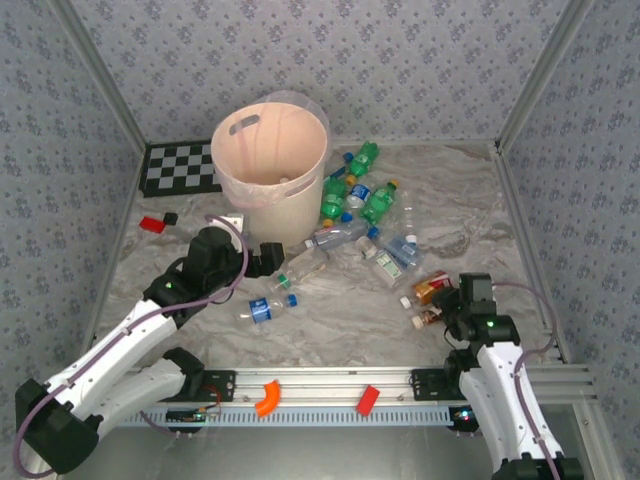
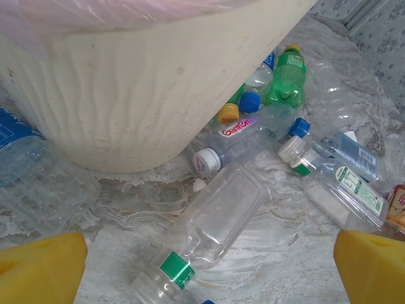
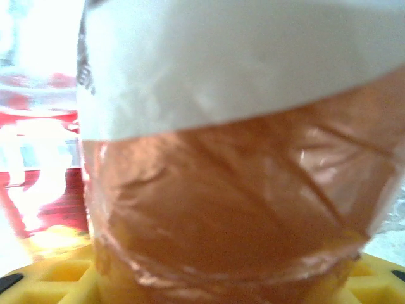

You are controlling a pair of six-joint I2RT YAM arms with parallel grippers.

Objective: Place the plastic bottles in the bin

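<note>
Top external view: the table (image 1: 330,335) carries the bin (image 1: 270,170), which stands upright at 11 o'clock from table centre. In the left wrist view its wall (image 2: 139,95) is cut off by the upper frame edge.

The plastic bottles (image 1: 365,215) lie outside the bin in a loose heap at 3 to 4 o'clock of it. They overlap, so several labels are hidden.

The left gripper (image 1: 268,260) sits at 6 o'clock of the bin. In its wrist view the fingers (image 2: 41,269) are well apart and cut off at the lower corners. A clear green-banded bottle (image 2: 212,225) lies flat on the table between them.

The right gripper (image 1: 452,300) is at 4 o'clock of the table. A crumpled amber bottle (image 3: 228,190) sits hard against its yellow pad (image 3: 44,278), blurred. It is possibly held, with the fingers part open.

A blue-labelled clear bottle (image 1: 268,310) lies alone at 6 o'clock of the bin. A red block (image 1: 152,223) lies at 8 o'clock of the bin.
</note>
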